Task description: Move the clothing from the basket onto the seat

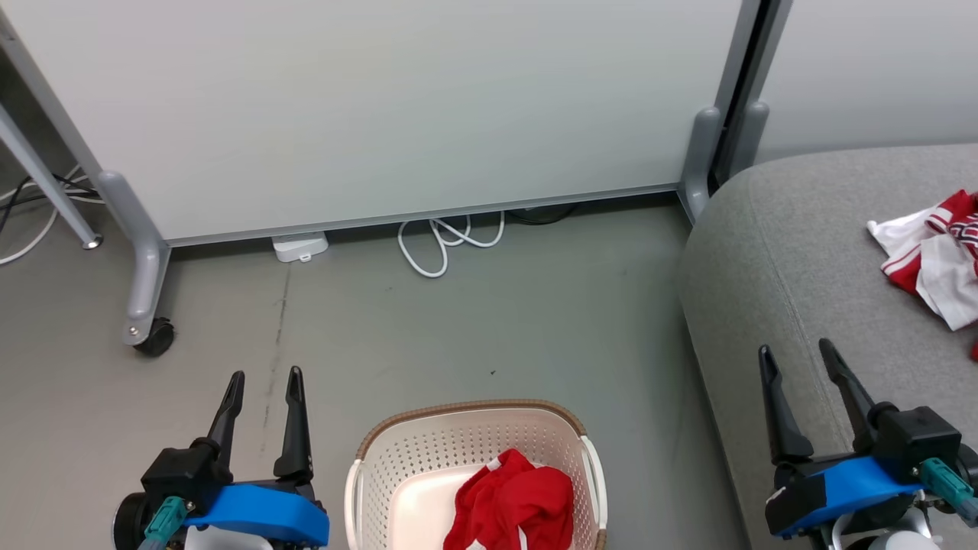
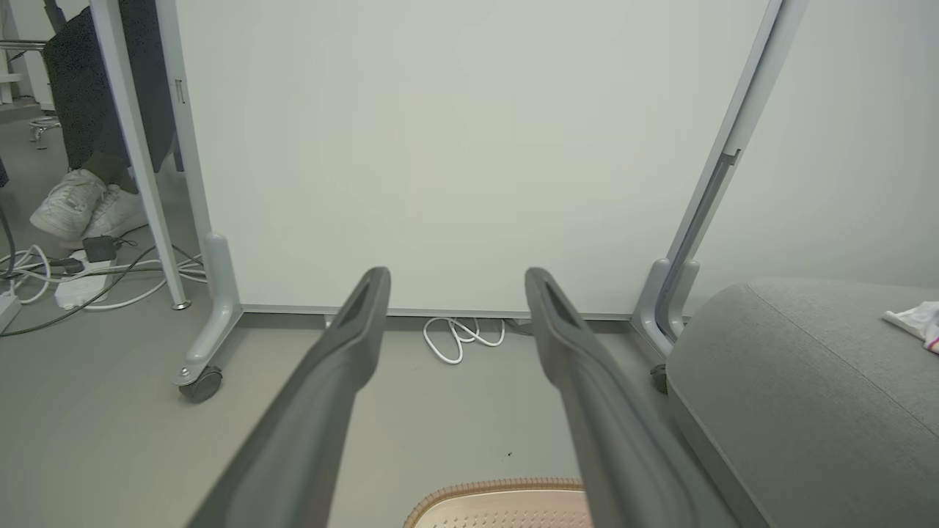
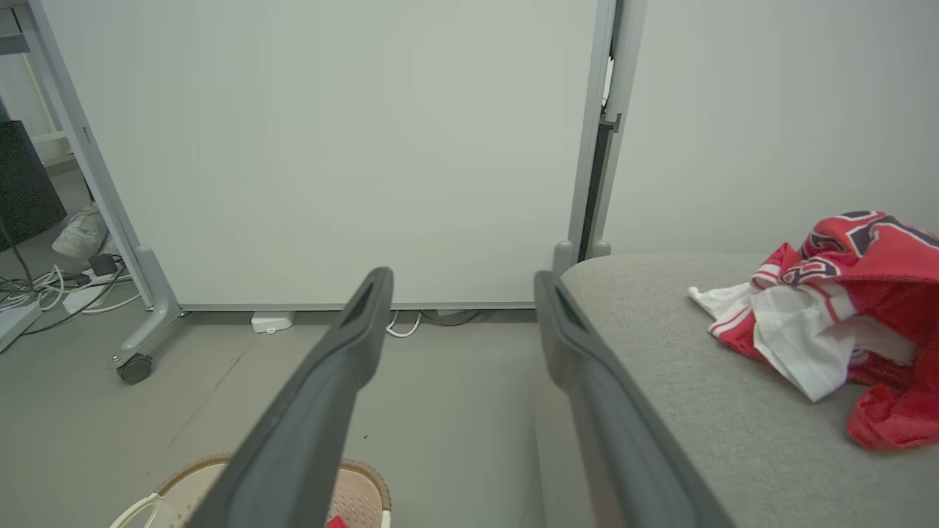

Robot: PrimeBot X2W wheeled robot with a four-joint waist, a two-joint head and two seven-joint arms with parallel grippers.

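Note:
The cream basket (image 1: 382, 466) with a brown rim stands on the floor at the bottom centre, and a crumpled red garment (image 1: 512, 500) with white parts lies in its right half. A red and white jersey (image 1: 936, 252) with dark numerals lies on the grey seat (image 1: 787, 252) at the right, and the right wrist view has the jersey (image 3: 843, 315) too. My left gripper (image 1: 262, 374) is open over the floor, left of the basket, holding nothing. My right gripper (image 1: 798, 351) is open and empty above the seat's front edge, left of the jersey.
A white partition panel (image 1: 367, 107) on castor feet (image 1: 157, 336) stands behind the basket. White cables (image 1: 447, 244) loop on the floor at its base. A person's white shoes (image 2: 81, 209) and more cables (image 2: 44, 271) sit beyond the panel's left end.

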